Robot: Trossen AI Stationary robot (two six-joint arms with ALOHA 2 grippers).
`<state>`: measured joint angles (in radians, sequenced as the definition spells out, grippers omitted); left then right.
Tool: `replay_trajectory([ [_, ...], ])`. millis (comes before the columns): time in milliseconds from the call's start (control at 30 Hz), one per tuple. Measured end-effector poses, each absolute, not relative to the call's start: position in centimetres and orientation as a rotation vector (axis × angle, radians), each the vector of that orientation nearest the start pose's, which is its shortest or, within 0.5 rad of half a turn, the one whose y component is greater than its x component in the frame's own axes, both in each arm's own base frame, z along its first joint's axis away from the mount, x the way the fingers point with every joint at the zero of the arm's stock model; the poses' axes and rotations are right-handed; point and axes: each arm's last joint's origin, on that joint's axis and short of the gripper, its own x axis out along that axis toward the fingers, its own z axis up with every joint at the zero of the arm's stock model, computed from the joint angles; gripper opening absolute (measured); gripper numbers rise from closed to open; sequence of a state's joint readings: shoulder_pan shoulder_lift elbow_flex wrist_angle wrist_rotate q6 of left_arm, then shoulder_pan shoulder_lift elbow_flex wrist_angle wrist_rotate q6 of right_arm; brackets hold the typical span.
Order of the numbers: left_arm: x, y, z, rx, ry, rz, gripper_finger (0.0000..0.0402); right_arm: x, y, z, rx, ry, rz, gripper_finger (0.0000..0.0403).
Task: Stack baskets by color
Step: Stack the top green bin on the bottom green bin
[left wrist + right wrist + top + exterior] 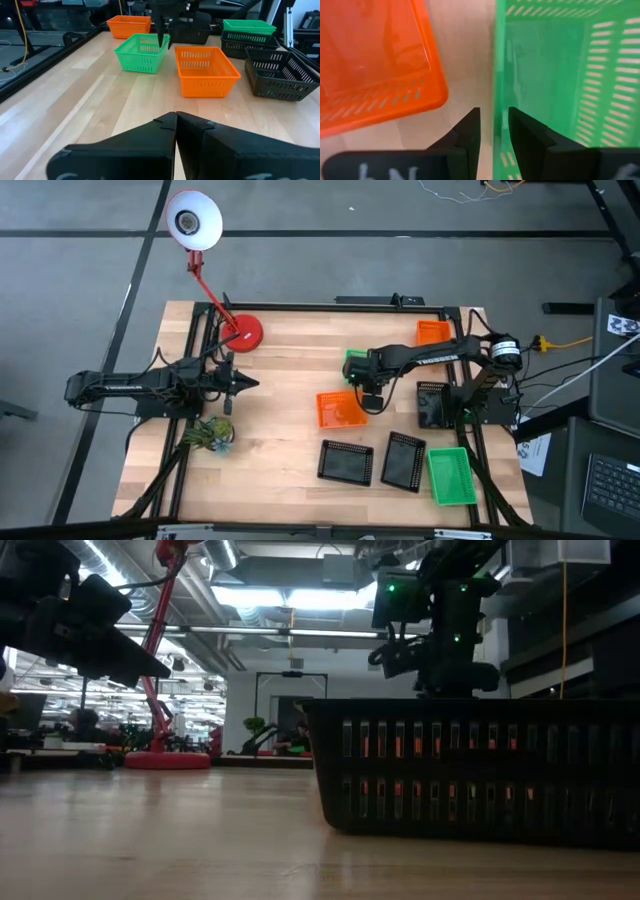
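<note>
Right gripper (492, 131) sits over the near wall of the green basket (560, 70) mid-desk, fingers apart, one either side of the rim, not clamped. Orange basket (370, 65) lies just beside it, apart. Left gripper (176, 131) is closed, empty, waiting near the desk's left edge.

To do it well: drop straight down so the rim stays between the fingers, close firmly, lift level, keep clear of the orange one.

Second green basket (450, 476) sits at the front right corner, another orange (432, 332) at the back right, three black (345, 462) along the front and right. All look empty.
</note>
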<state>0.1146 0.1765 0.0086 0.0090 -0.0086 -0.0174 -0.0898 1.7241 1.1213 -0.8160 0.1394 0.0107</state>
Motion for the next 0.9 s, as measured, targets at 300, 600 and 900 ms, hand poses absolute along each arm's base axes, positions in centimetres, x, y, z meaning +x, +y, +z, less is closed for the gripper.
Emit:
replay_trajectory([
  [300,10.6,1.3,15.3,-0.031,0.158,0.125,0.0,31.0,-3.4,17.6,-0.166,1.428,-0.343,0.0015],
  [600,10.6,1.3,15.3,-0.043,0.157,0.127,0.0,29.0,0.5,24.6,-0.019,1.392,-0.439,0.0006],
  [900,10.6,1.3,15.3,-0.155,0.15,0.142,0.0,23.9,8.0,32.3,0.566,1.363,-0.808,0.0006],
])
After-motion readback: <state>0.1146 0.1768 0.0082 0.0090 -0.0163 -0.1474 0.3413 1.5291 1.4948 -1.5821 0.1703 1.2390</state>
